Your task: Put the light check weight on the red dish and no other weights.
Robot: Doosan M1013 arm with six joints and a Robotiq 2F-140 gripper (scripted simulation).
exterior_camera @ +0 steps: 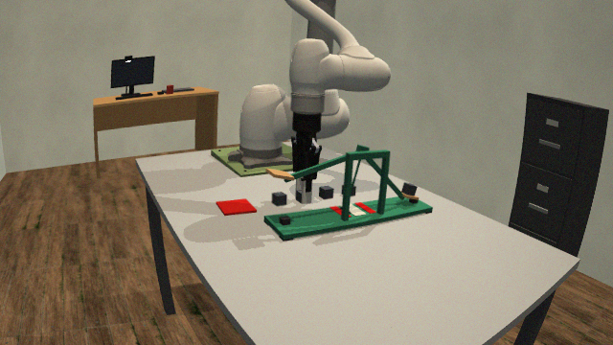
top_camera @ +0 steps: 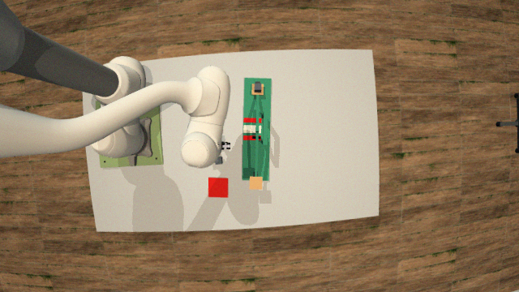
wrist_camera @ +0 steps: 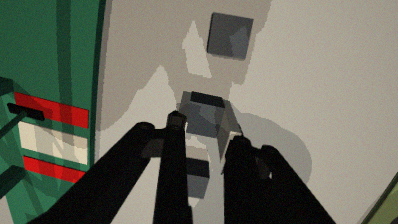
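My gripper (exterior_camera: 305,193) (wrist_camera: 203,108) points down, shut on a dark grey check weight (wrist_camera: 202,120) in the middle of a row on the table. Other check weights stand in the row: one (exterior_camera: 279,198) (wrist_camera: 230,36) (top_camera: 219,161) nearer the dish, one (exterior_camera: 326,193) (wrist_camera: 197,186) on the other side, and another (exterior_camera: 351,190) beyond. A fifth weight (top_camera: 258,86) (exterior_camera: 409,188) sits on the balance's lowered pan. The other pan (top_camera: 255,183) (exterior_camera: 280,173) is empty and raised. The pointer (wrist_camera: 25,111) hangs over a red field. The red dish (top_camera: 218,187) (exterior_camera: 236,207) lies flat, bare.
The green rocker balance (top_camera: 247,107) (exterior_camera: 311,229) (wrist_camera: 45,40) stands close beside the row, its frame and beam rising near my fingers. The neighbouring weights stand close to both sides of the gripper. The robot's green base plate (top_camera: 159,139) is behind.
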